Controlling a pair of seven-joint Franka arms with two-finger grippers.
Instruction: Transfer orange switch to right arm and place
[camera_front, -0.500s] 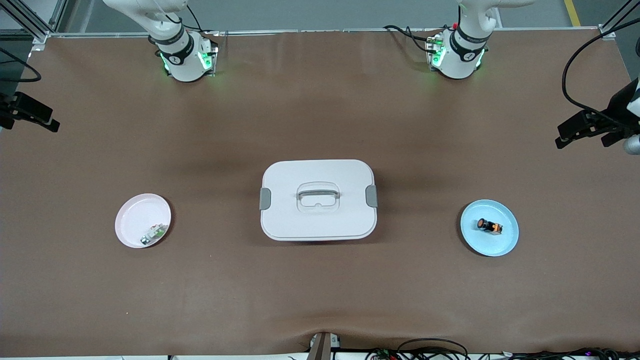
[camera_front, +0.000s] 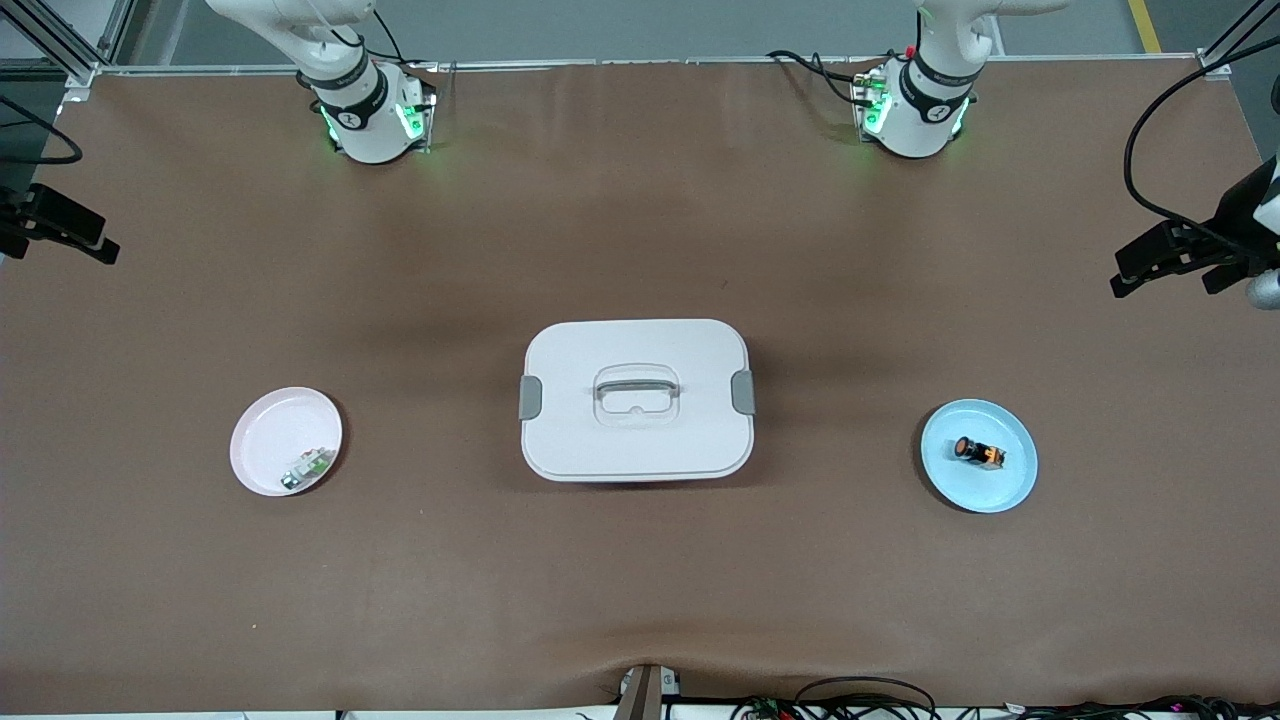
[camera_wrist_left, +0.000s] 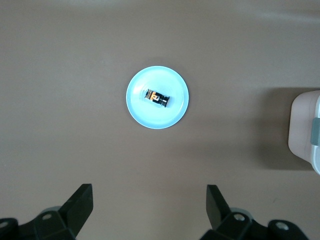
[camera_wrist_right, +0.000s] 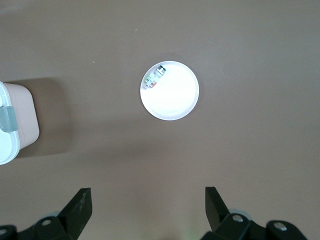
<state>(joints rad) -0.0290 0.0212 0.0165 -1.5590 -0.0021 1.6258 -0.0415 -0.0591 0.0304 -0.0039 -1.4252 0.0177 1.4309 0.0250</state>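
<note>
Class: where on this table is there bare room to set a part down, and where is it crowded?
Bare table lies between the box and each plate. The blue plate holds the switch; the pink plate holds a small part. Nowhere is crowded.

Obstacles on the brown table (camera_front: 640, 580): one white lidded box (camera_front: 636, 400) with grey side clasps and a recessed handle, standing at mid-table between the two plates. Toward the left arm's end, a blue plate (camera_front: 1005, 490) carrying the orange switch (camera_front: 978, 452), which lies on its side near the plate's middle with bare plate all around it. Toward the right arm's end, a pink plate (camera_front: 262, 440) with a small green-white-silver part (camera_front: 307, 468) at its rim. Open tabletop lies between box and each plate, and between box and the arm bases. Left gripper (camera_wrist_left: 150, 210) and right gripper (camera_wrist_right: 148, 209) hang high above, fingers spread wide.
</note>
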